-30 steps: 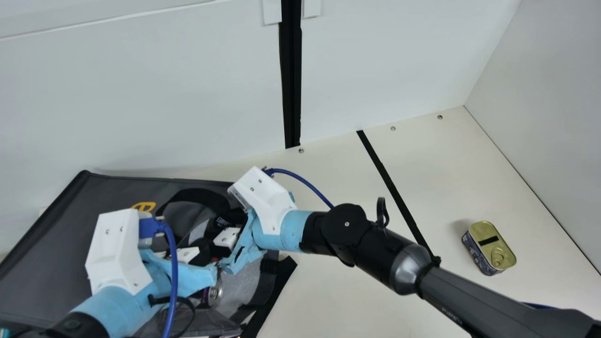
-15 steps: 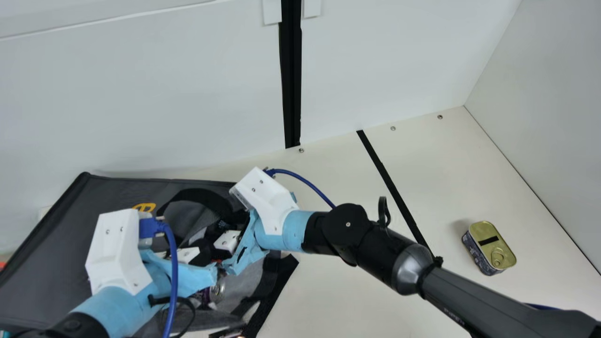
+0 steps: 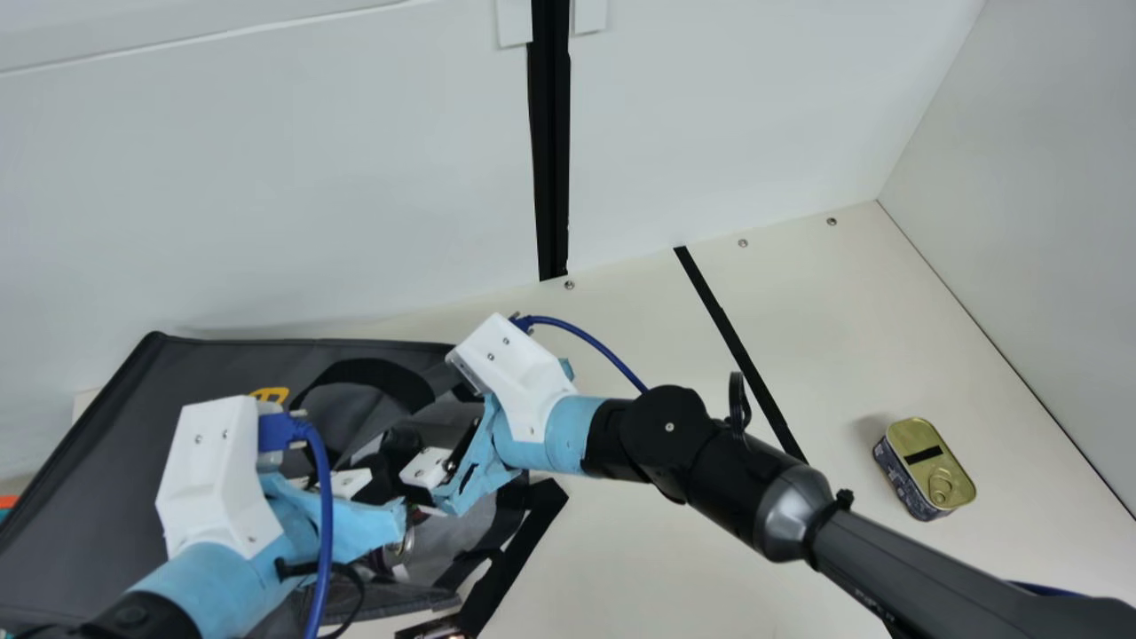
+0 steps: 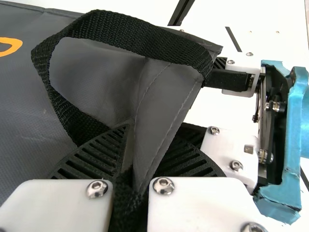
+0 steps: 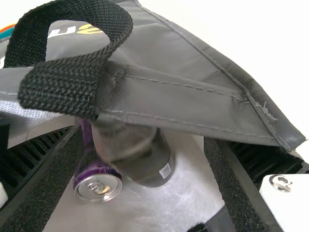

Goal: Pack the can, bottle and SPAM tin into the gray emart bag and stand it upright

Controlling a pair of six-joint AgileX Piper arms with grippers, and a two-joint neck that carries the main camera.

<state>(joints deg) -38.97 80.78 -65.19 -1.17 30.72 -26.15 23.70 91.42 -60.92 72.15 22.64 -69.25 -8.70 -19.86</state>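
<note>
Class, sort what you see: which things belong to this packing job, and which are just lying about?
Belong to the job:
- gray bag
- purple can
- bottle
- SPAM tin

Just lying about:
- orange-and-teal object, left edge, unclear what
- long black strip

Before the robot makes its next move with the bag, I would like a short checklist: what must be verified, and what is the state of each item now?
1. Left gripper has hold of the bag: ok, fabric is pinched between its fingers.
2. Right gripper has hold of the bag: not ok, its fingers are wide apart.
3. Can is inside the bag: ok, it lies on the pale lining.
4. Bottle is inside the bag: ok, it lies beside the can.
5. SPAM tin is packed: not ok, it sits on the table.
6. Bag stands upright: not ok, it is lying down.
</note>
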